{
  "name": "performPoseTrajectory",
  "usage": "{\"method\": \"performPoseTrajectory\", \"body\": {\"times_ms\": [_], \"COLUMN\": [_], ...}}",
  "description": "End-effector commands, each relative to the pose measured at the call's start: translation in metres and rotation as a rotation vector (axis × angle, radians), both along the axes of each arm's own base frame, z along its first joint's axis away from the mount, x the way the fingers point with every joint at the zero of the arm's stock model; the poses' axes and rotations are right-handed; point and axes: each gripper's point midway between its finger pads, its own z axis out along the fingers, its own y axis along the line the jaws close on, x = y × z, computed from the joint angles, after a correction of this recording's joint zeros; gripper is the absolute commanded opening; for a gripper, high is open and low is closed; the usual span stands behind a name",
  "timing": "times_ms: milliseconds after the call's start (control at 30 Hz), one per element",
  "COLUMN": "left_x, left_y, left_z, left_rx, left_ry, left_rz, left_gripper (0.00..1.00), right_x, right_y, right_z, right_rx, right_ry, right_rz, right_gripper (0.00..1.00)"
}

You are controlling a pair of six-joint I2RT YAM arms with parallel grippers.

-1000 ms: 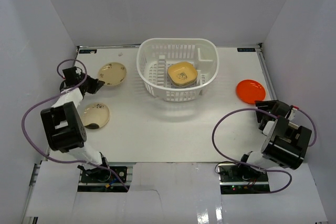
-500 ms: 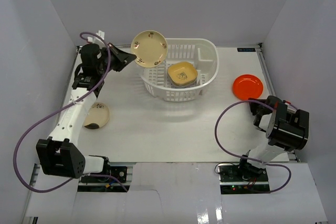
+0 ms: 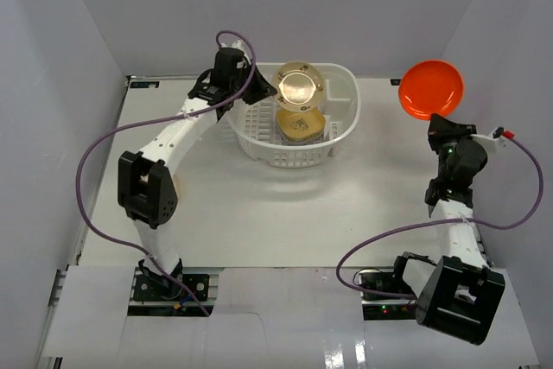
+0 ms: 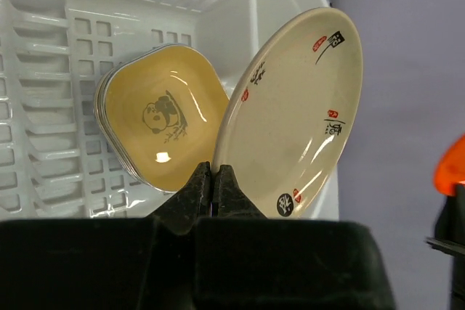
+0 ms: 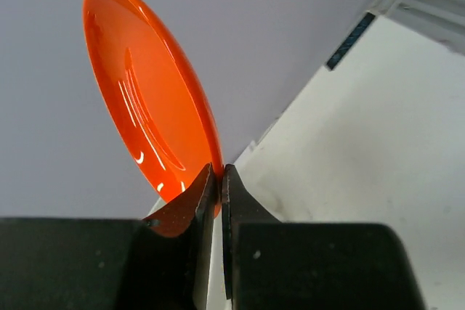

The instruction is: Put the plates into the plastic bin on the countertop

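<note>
Seen from above, the left gripper [image 3: 270, 91] now reaches over the plastic bin [image 3: 346, 123]. It carries the cream plate [image 3: 300, 84], which a second ago lay on the countertop [image 3: 259, 205] at the far left and half a second ago was in the air over the rim. The plate hangs above the yellow square plate [image 3: 298, 123] already lying on the bin floor. The right gripper [image 3: 447, 127] has lifted the red-orange plate [image 3: 430, 89] off the surface and holds it high, well to the right of the bin.

The left wrist camera shows the fingers [image 4: 196, 186] closed to a thin slit on the cream plate's lower rim. The plate stands tilted on edge just right of the yellow dish, with the bin's walls behind it.

The right wrist camera shows the fingers pinched the same way on the red-orange plate's rim, the plate nearly on edge above the countertop.

The cream plate looks ready for release into the bin. The red-orange one has yet to cross over.
</note>
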Motion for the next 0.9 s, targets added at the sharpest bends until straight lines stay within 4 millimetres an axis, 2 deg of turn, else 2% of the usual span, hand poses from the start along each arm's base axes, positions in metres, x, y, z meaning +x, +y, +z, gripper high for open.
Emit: {"method": "performPoseTrajectory", "body": {"times_ms": [0, 33, 67, 100, 167, 200, 267, 300, 367, 400, 433, 467, 533, 567, 600, 633, 667, 733, 767, 867], "left_x": [0.008, 0.010, 0.014, 0.015, 0.018, 0.019, 0.018, 0.017, 0.018, 0.018, 0.019, 0.019, 0.021, 0.021, 0.020, 0.019, 0.019, 0.016, 0.012, 0.005], "left_y": [-0.010, -0.016, -0.019, -0.019, -0.020, -0.018, -0.017, -0.017, -0.014, -0.014, -0.012, -0.011, -0.011, -0.011, -0.011, -0.010, -0.008, 0.000, 0.006, 0.031], "left_z": [-0.013, -0.035, -0.034, -0.042, -0.059, -0.065, -0.080, -0.084, -0.092, -0.094, -0.096, -0.094, -0.085, -0.079, -0.066, -0.056, -0.030, -0.009, 0.020, 0.044], "left_rx": [0.085, 0.117, 0.126, 0.143, 0.169, 0.181, 0.202, 0.209, 0.226, 0.237, 0.247, 0.251, 0.254, 0.247, 0.234, 0.226, 0.200, 0.198, 0.170, 0.181], "left_ry": [0.020, 0.063, 0.056, 0.071, 0.095, 0.106, 0.133, 0.139, 0.149, 0.145, 0.144, 0.138, 0.113, 0.103, 0.075, 0.051, -0.007, -0.061, -0.116, -0.174], "left_rz": [0.002, -0.007, -0.007, -0.004, -0.001, 0.004, 0.003, -0.002, 0.003, -0.004, 0.001, 0.005, 0.003, 0.003, 0.001, 0.003, 0.013, 0.042, 0.056, 0.131], "left_gripper": [0.00, 0.00, 0.00, 0.00, 0.00, 0.00, 0.00, 0.00, 0.00, 0.02, 0.20, 0.30, 0.47, 0.59, 0.64, 0.70, 0.72, 0.74, 0.75, 0.76], "right_x": [0.012, 0.014, 0.020, 0.021, 0.029, 0.029, 0.037, 0.038, 0.047, 0.047, 0.050, 0.059, 0.064, 0.069, 0.071, 0.075, 0.076, 0.079, 0.079, 0.081], "right_y": [0.055, 0.065, 0.076, 0.098, 0.120, 0.145, 0.164, 0.184, 0.201, 0.219, 0.224, 0.225, 0.239, 0.242, 0.248, 0.251, 0.256, 0.261, 0.265, 0.271], "right_z": [0.048, 0.054, 0.070, 0.067, 0.078, 0.078, 0.062, 0.068, 0.049, 0.055, 0.048, 0.036, 0.031, 0.015, 0.017, 0.004, -0.001, -0.008, -0.012, -0.023], "right_rx": [-0.134, -0.167, -0.230, -0.237, -0.291, -0.304, -0.332, -0.348, -0.368, -0.390, -0.400, -0.410, -0.417, -0.419, -0.426, -0.435, -0.440, -0.442, -0.445, -0.437], "right_ry": [-0.054, -0.051, -0.059, -0.031, -0.042, -0.035, 0.026, 0.015, 0.085, 0.077, 0.100, 0.139, 0.152, 0.193, 0.194, 0.234, 0.247, 0.266, 0.276, 0.307], "right_rz": [0.198, 0.224, 0.261, 0.329, 0.393, 0.452, 0.507, 0.550, 0.577, 0.602, 0.602, 0.565, 0.589, 0.598, 0.608, 0.611, 0.620, 0.634, 0.640, 0.657], "right_gripper": [0.08, 0.08, 0.08, 0.08, 0.08, 0.08, 0.08, 0.08, 0.08, 0.08, 0.08, 0.08, 0.08, 0.08, 0.08, 0.08, 0.08, 0.08, 0.08, 0.08]}}
